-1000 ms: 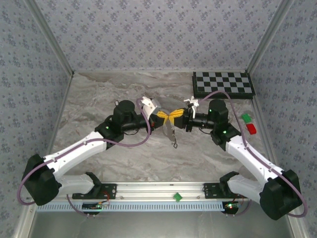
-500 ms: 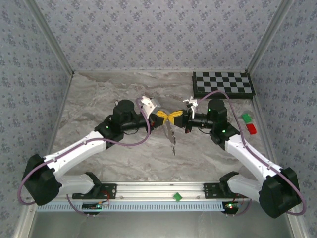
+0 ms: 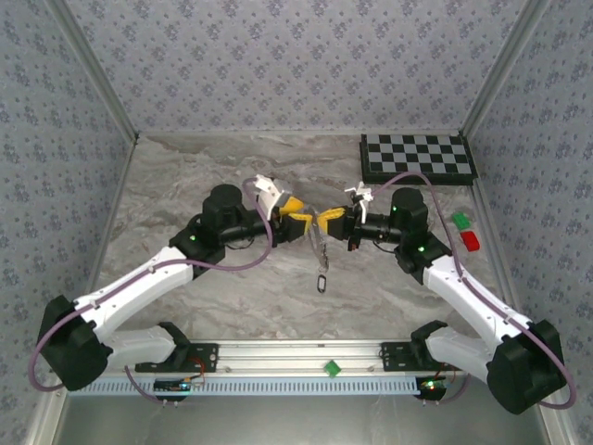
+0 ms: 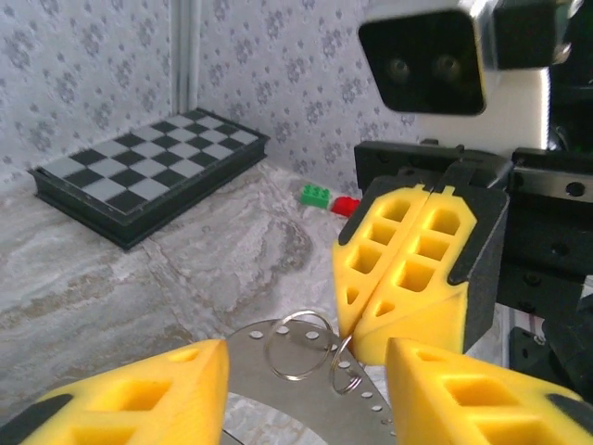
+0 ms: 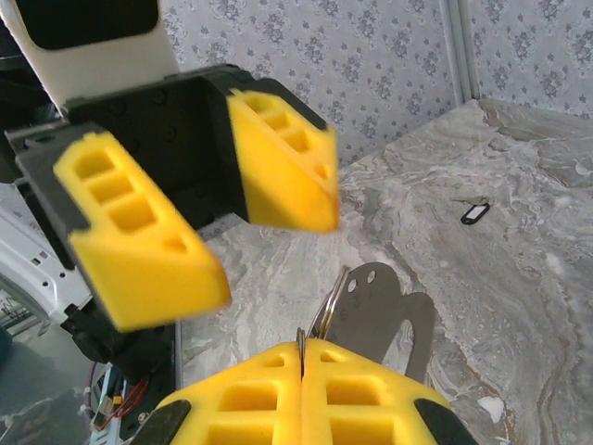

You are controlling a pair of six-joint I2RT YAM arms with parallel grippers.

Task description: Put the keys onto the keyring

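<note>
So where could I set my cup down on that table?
Bare marble in the far left corner beyond the left arm, and in front between arms and rail. Crowded mid-table where the arms meet, and at right by the chessboard and bricks.

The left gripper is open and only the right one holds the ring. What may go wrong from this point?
1. The right gripper pinches the keyring only at its very fingertips, and the metal plate seems to hang on that ring; it may slip or twist out.
2. The open left gripper stands close by the plate; a small move may knock it.
</note>
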